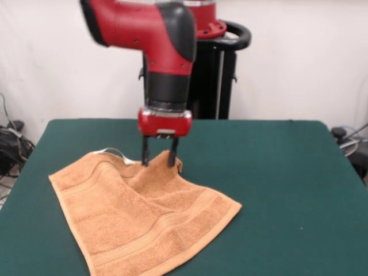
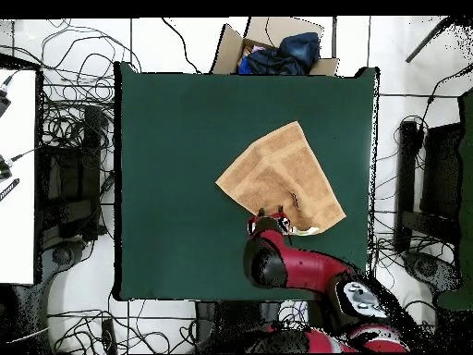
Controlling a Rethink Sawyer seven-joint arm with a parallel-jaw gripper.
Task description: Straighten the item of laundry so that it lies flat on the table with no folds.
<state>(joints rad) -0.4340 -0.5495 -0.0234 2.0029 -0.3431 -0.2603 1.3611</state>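
The item of laundry (image 1: 144,224), an orange-tan towel, lies on the left half of the green table (image 1: 276,172). Most of it is spread flat, with creases and a small raised bunch at its far corner. A white loop tag (image 1: 113,152) sticks out of the far edge. My gripper (image 1: 158,158) stands upright over that far corner, open, its fingertips (image 1: 145,156) down at the towel's edge and the bunch against the one on the right in the front view. From overhead the towel (image 2: 282,176) lies on the table (image 2: 175,139) right of centre, and the gripper (image 2: 270,220) sits at the edge nearest the arm.
A cardboard box (image 2: 277,46) holding dark blue cloth stands just beyond the table's top edge in the overhead view. Cables cover the floor on all sides. The robot's black pedestal (image 1: 215,75) rises behind the table.
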